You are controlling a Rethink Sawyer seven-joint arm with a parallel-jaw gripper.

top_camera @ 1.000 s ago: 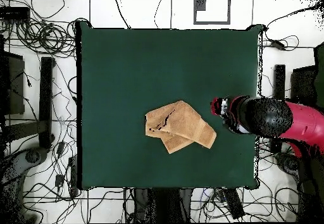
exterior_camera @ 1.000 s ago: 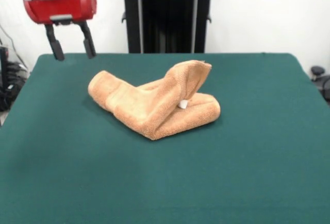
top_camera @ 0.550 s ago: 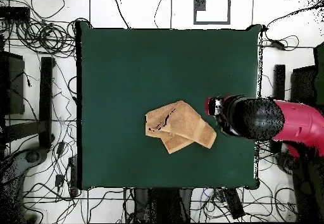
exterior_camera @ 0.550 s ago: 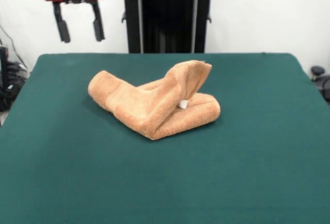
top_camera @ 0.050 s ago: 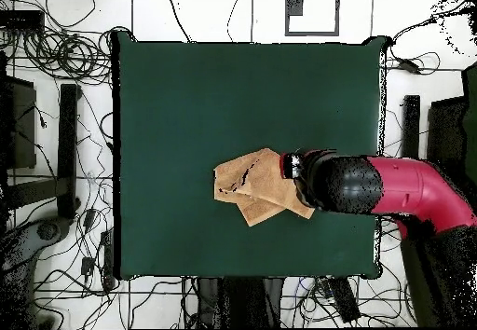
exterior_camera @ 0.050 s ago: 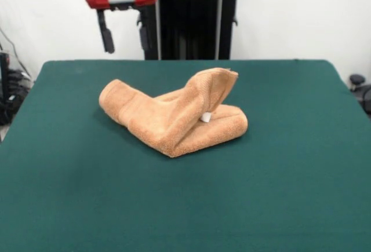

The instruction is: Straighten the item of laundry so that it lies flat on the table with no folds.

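In the front view, the gripper (exterior_camera @ 0.050 s ago: 124, 36) hangs high above the table, left of the middle. A second ago it was over the left part of the table; now it has travelled to the right, toward the middle, and it stands high above the left end of the towel (exterior_camera @ 0.050 s ago: 174, 113). Its two black fingers (exterior_camera @ 0.050 s ago: 106, 37) are apart and hold nothing. The towel has not moved at all: it lies in the middle of the table, crumpled, with one part folded over the other and a raised ridge on the right. A small white tag (exterior_camera @ 0.050 s ago: 205, 117) shows in the fold.

In the overhead view, the red and black arm (top_camera @ 0.050 s ago: 410, 186) reaches in from the right side, and its head has advanced from beside the towel (top_camera @ 0.050 s ago: 252, 185) to above the towel's right edge, covering that part. The fingers themselves are probably hidden under the wrist here, so I cannot read them in this view.

I judge that the robot is only placing itself over the cloth for a first grasp. The straightening is not begun; all the folds remain.
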